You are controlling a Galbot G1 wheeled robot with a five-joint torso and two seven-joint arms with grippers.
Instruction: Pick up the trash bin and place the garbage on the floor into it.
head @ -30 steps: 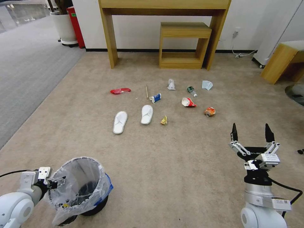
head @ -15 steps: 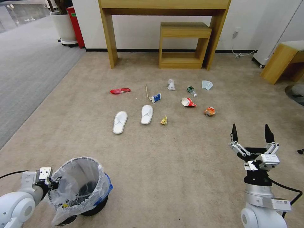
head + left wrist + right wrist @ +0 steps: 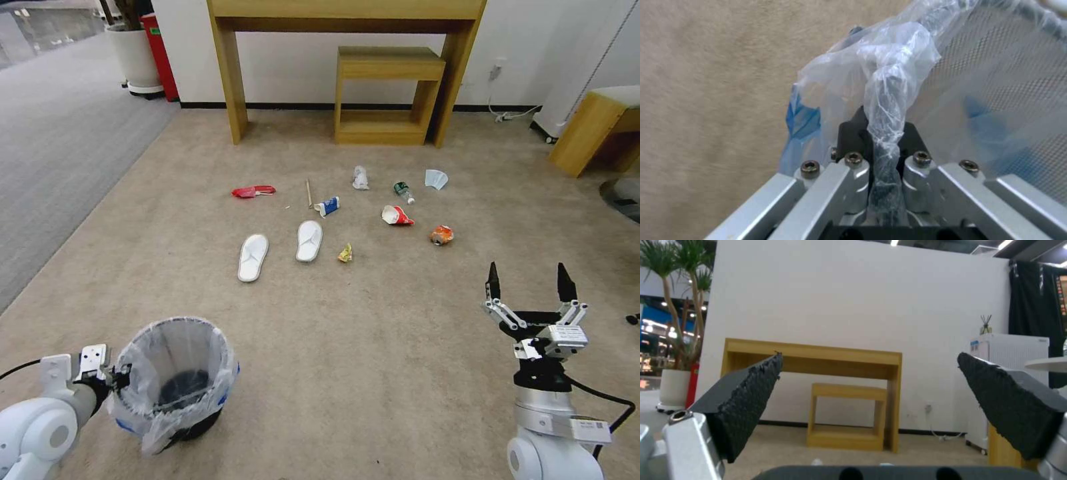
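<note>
Left gripper [image 3: 120,381]: closed on the bag-lined rim of the trash bin [image 3: 175,379], at the bin's 9 o'clock; in the left wrist view the rim and a twisted fold of liner are seen pinched between the pads.
Trash bin: at 7 o'clock in the head view, roughly upright above the beige carpet [image 3: 373,347].
Right gripper [image 3: 528,285]: at 4 o'clock, jaws spread wide, nothing held.
Garbage: scattered toward 12 o'clock, well apart from the bin; two white slippers [image 3: 253,257], red-white cup [image 3: 397,215], orange can [image 3: 441,235].
Risk: slippery liner caught in the grip; the rim could slide out and the bin be dropped or tipped.
</note>
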